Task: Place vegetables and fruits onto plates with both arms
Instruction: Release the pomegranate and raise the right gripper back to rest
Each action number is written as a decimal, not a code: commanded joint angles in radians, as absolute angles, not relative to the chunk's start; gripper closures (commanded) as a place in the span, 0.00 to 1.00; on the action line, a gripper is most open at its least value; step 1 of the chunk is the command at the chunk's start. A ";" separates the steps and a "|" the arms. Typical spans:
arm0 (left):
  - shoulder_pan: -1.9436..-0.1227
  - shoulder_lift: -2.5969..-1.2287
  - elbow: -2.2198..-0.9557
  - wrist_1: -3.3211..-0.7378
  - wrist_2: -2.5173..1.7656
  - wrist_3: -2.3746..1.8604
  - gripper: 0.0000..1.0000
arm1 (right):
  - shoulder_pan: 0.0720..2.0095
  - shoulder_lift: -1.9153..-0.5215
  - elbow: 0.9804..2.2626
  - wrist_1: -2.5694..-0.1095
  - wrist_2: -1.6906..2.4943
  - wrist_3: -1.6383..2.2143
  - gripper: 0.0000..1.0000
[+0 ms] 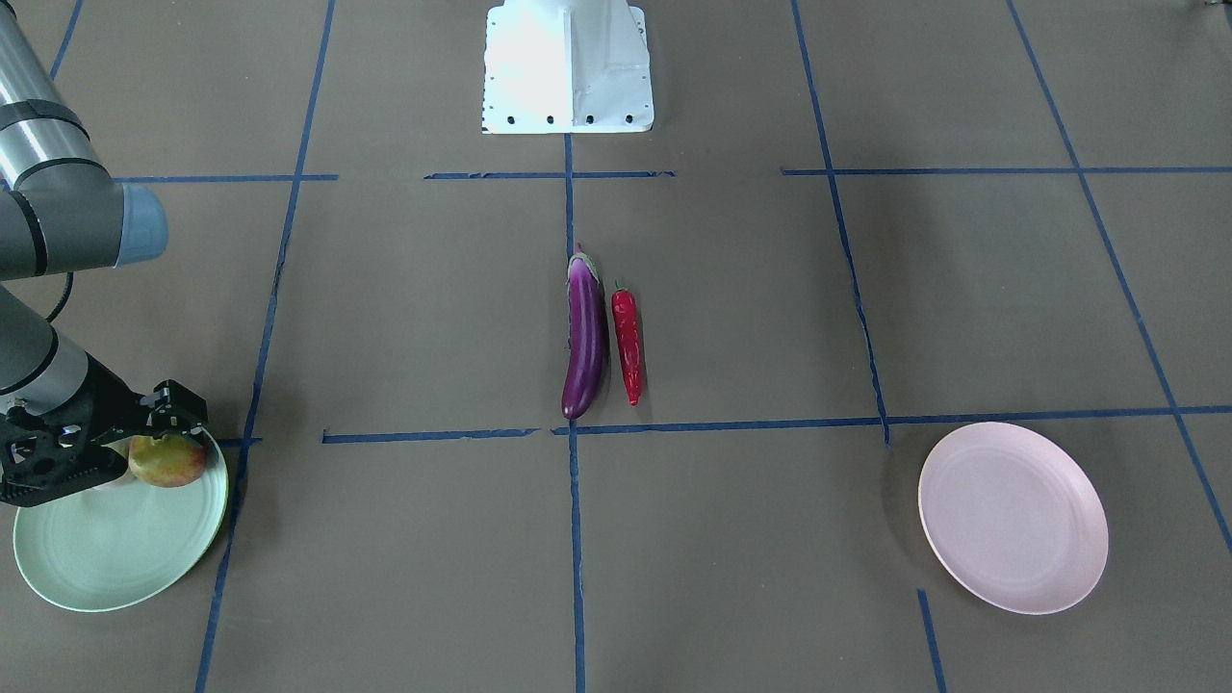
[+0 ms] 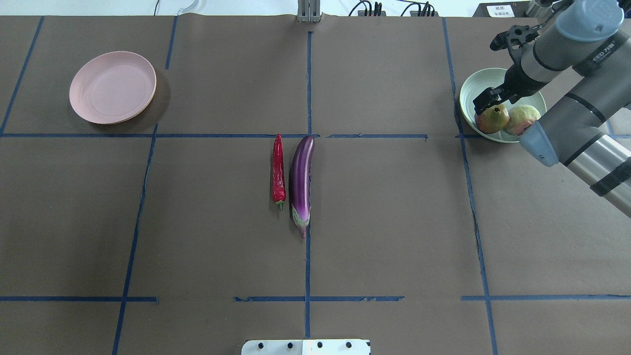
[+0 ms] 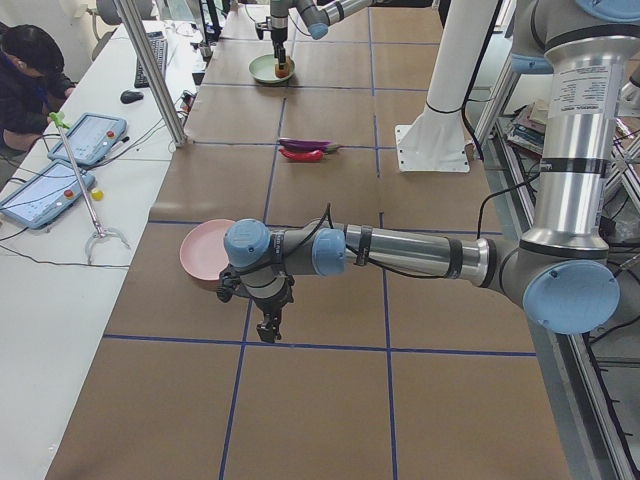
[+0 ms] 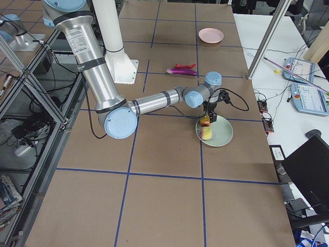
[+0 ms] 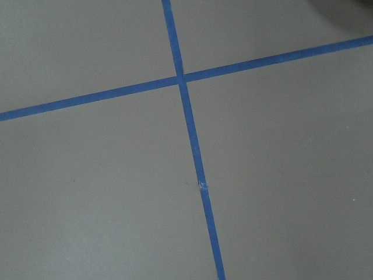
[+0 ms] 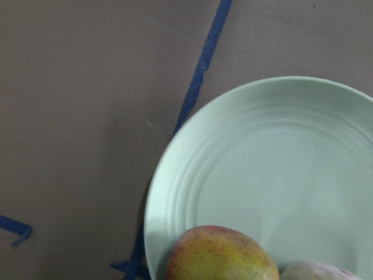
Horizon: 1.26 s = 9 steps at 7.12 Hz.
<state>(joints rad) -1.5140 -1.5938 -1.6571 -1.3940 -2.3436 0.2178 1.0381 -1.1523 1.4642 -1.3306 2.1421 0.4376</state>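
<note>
Leftmost, the left pincer (image 3: 268, 325) is pointing down off a low, outstretched arm beside the pink plate (image 2: 112, 88); whether it is parted, I cannot tell. Midway, the chili pepper (image 2: 278, 170) and eggplant (image 2: 301, 182) are lying side by side, long axes pointing at the robot, well apart from both pincers. Rightward, the right pincer (image 2: 485, 98), apparently parted, is hovering over the pomegranate (image 2: 491, 119) and pale ball (image 2: 522, 118) on the mint green plate (image 2: 480, 81).
</note>
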 commanded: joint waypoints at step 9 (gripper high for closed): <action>-1.236 -1.825 -1.715 -1.686 -2.373 -0.345 0.00 | 1.471 -1.590 1.713 -1.621 2.350 -0.063 0.00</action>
<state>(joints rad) -1.3476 -1.7574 -1.7020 -1.6795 -2.3570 -0.1524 1.4551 -1.5300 1.7144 -1.6235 2.3343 -0.0578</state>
